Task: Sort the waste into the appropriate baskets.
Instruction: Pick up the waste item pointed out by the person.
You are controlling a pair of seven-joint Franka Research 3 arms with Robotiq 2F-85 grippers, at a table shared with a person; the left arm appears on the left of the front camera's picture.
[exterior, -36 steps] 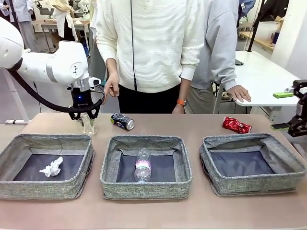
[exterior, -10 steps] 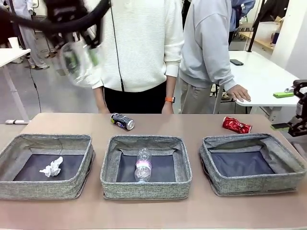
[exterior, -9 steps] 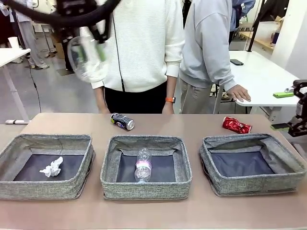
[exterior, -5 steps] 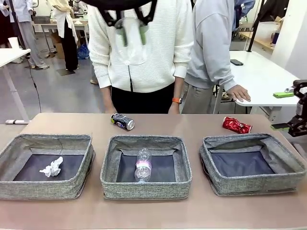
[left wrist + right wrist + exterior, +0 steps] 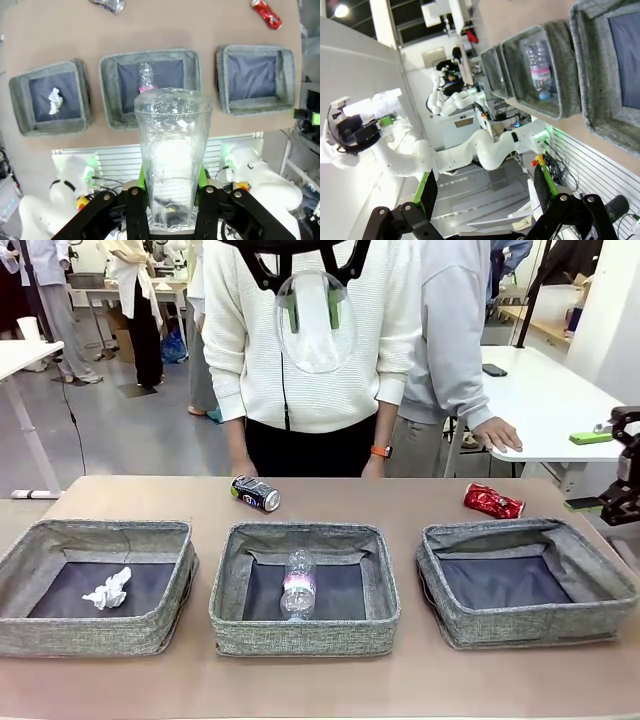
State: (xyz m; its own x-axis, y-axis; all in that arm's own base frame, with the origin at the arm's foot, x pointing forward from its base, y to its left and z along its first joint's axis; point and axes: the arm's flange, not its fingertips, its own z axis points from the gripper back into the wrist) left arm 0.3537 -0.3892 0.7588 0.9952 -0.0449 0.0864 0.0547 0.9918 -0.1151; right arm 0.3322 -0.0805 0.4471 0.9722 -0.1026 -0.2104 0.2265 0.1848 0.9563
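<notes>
Three in row on surface [image 5: 320, 680]: left basket [image 5: 90, 635] held crumpled white tissue [image 5: 107, 590]; middle basket [image 5: 300, 635] held clear bottle with pink label [image 5: 298, 585]; crushed red can [image 5: 493, 501] lay just behind right basket [image 5: 520, 625]; dark blue can [image 5: 256, 493] lay behind left part of middle basket; left end effector [image 5: 312, 310] hung high, green pads clamped on crushed clear bottle [image 5: 312, 340], seemingly over middle basket's robot side; right end effector [image 5: 485, 192] spread wide, holding nothing.
</notes>
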